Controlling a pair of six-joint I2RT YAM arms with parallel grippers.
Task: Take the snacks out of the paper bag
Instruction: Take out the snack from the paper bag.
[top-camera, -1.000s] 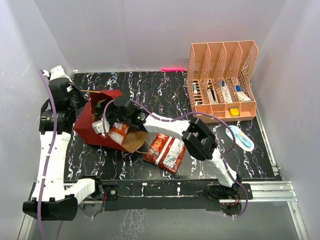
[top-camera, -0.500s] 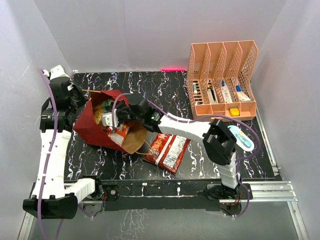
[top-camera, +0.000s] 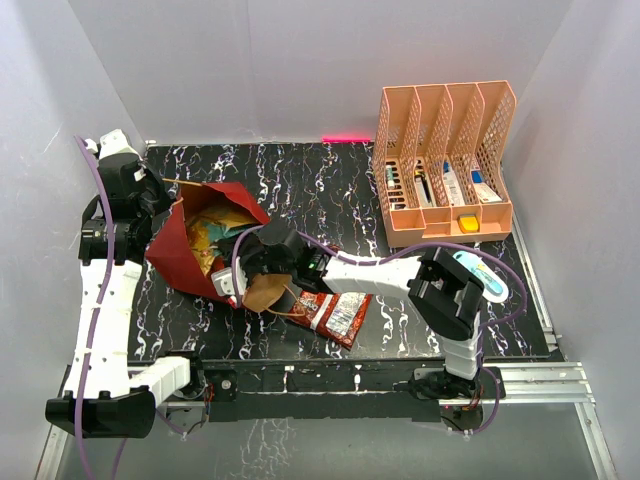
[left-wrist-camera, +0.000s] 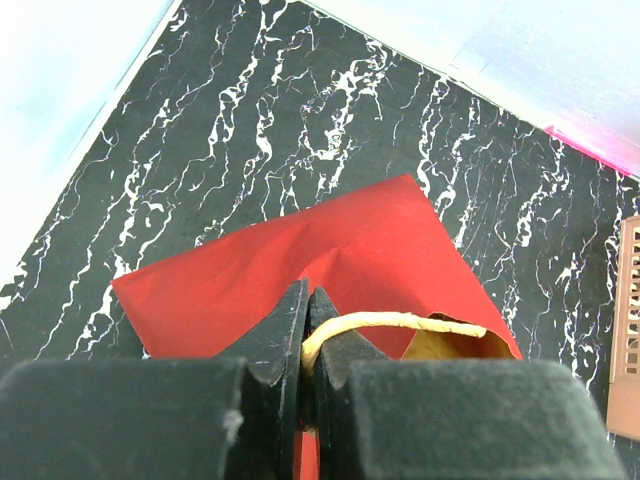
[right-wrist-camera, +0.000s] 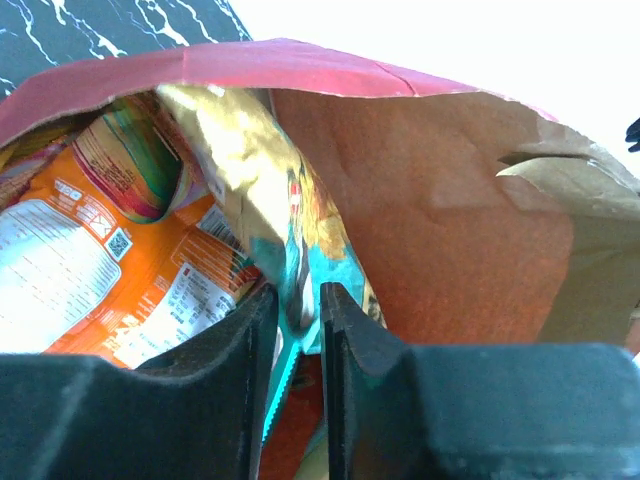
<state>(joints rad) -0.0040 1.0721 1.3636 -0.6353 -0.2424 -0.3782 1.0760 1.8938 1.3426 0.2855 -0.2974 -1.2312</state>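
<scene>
The dark red paper bag (top-camera: 180, 255) lies tilted at the left of the table, mouth toward the middle. My left gripper (top-camera: 167, 205) is shut on its twisted handle (left-wrist-camera: 400, 322), above the red outside (left-wrist-camera: 300, 250). My right gripper (top-camera: 243, 283) is at the bag's mouth, slightly open around the edge of a teal-and-yellow snack packet (right-wrist-camera: 285, 215). An orange packet (right-wrist-camera: 110, 270) lies beside it against the brown inside (right-wrist-camera: 450, 220). More packets (top-camera: 212, 232) show inside the bag. A red packet (top-camera: 337, 312) lies on the table, partly under my right arm.
A peach file organiser (top-camera: 445, 160) with pens and small items stands at the back right. A white-and-blue oval packet (top-camera: 480, 275) lies in front of it. White walls close in the left, back and right sides.
My right gripper has drawn back from deep in the bag to its mouth, toward the near edge. The bag's mouth now shows more of the packets. The left gripper has stayed put.
</scene>
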